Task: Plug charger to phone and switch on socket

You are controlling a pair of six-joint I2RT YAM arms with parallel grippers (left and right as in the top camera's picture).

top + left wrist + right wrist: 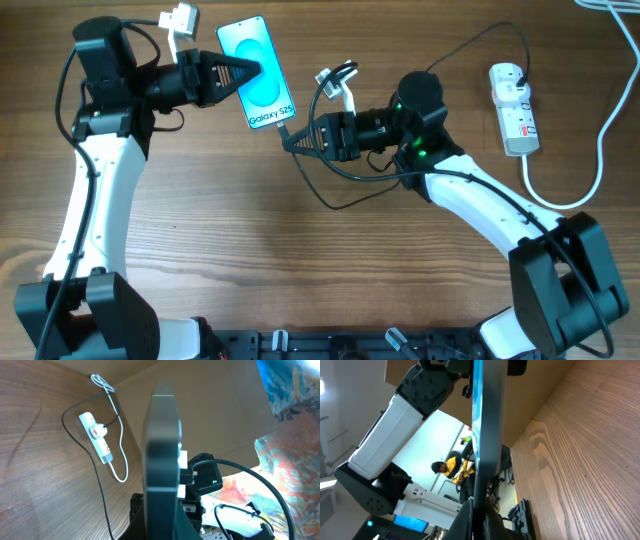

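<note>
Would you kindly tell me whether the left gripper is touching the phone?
Touching. In the overhead view, the left gripper clamps the phone at its side. The left wrist view shows the phone edge-on, rising from between the fingers.

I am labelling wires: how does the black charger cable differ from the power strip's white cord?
The charger cable is thin and black; the white cord is thicker. At the power strip, the charger cable leaves the plug toward the right gripper; the white cord leaves the lower end and exits top right. Both start at that strip.
</note>
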